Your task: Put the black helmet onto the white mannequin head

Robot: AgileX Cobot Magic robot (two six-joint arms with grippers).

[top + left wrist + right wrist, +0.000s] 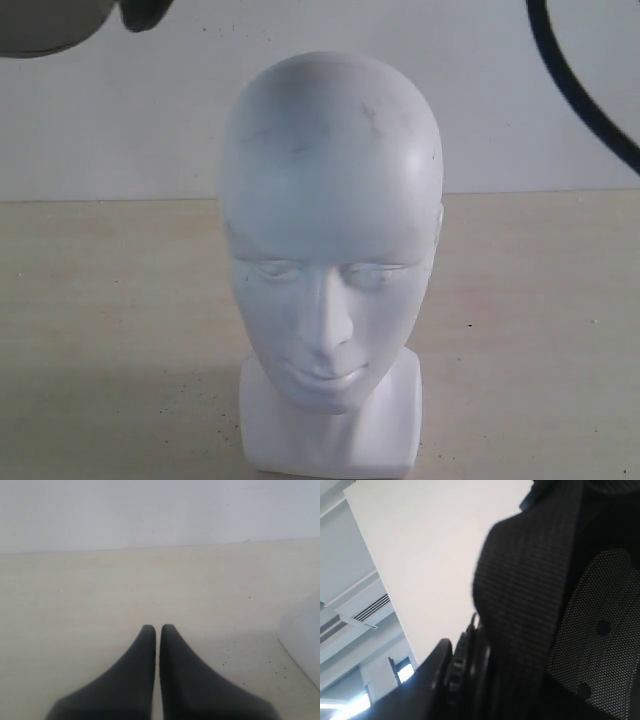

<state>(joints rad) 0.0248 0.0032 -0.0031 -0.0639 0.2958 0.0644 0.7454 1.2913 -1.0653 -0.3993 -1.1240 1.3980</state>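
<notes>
The white mannequin head [330,250] stands upright on the table at the middle of the exterior view, facing the camera, with its crown bare. Of the black helmet only parts show: a smoky visor edge [45,28] and a black rim at the top left of that view, raised above the head. In the right wrist view its woven strap [530,590] and dotted padded lining [600,630] fill the right part of the frame. My right gripper [465,655] is shut on the helmet's rim, with one dark finger [432,670] pressed against it. My left gripper [158,630] is shut and empty, low over the table beside the head's base [302,642].
The pale wooden table [110,320] runs back to a white wall [120,120]. A black curved band [575,85] crosses the top right of the exterior view; whether it is a strap or a cable is unclear. Ceiling lights show behind the helmet in the right wrist view.
</notes>
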